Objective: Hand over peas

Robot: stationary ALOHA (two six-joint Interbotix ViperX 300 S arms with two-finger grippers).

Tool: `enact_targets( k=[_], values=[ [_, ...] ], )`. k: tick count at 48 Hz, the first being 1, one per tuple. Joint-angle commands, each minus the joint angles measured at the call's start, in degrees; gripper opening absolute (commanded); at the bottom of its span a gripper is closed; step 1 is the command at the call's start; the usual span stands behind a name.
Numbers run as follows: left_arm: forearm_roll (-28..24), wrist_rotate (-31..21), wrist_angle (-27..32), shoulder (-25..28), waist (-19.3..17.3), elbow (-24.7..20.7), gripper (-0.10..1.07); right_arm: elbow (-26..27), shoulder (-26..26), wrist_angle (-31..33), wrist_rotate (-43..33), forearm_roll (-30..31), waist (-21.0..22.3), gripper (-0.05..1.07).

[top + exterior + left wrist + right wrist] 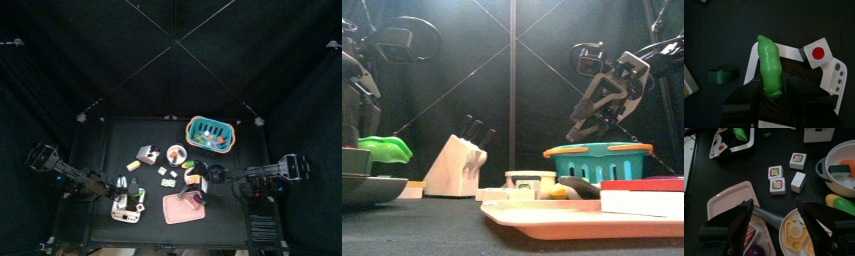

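Note:
The peas are a bright green pea pod (769, 62). In the left wrist view it stands out from between my left gripper's (771, 93) jaws, which are shut on its lower end. It hangs over a white toy stove and a sushi block with a red dot (817, 52). The pod also shows at the far left of the front view (384, 148). In the top view my left gripper (124, 188) is at the table's front left. My right gripper (779, 217) is open and empty above a frying pan with a fried egg (799, 235), right of the middle (218, 178).
A teal basket (210, 130) stands at the back right, also in the front view (599, 160). A pink tray (725, 203) lies at the front. A white knife block (456, 165), sushi pieces (776, 179) and a white bowl (827, 175) with food crowd the middle.

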State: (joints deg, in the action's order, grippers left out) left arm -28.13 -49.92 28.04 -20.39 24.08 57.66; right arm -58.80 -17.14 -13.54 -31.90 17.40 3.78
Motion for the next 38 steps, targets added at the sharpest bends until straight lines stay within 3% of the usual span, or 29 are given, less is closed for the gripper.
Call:
enact_targets(
  k=[1, 10, 22, 38],
  values=[
    [-0.4, 0.1, -0.4, -0.2, 0.0, -2.0, 0.68, 1.7, -0.6, -0.1, 0.2, 0.1, -0.2, 0.98],
    [-5.4, 0.0, -1.3, -0.2, -1.1, -4.9, 0.68, 4.2, -0.6, -0.1, 0.6, 1.1, -0.3, 0.98],
    [-14.8, -0.4, -10.3, 1.6, -7.5, -8.6, 0.68, 7.3, -0.6, -0.1, 0.6, 6.3, 0.0, 0.98],
    [-17.2, -0.4, -20.2, 4.1, -16.4, -10.9, 0.68, 10.9, 0.4, -0.5, 0.7, 9.1, -0.5, 0.98]
  ],
)
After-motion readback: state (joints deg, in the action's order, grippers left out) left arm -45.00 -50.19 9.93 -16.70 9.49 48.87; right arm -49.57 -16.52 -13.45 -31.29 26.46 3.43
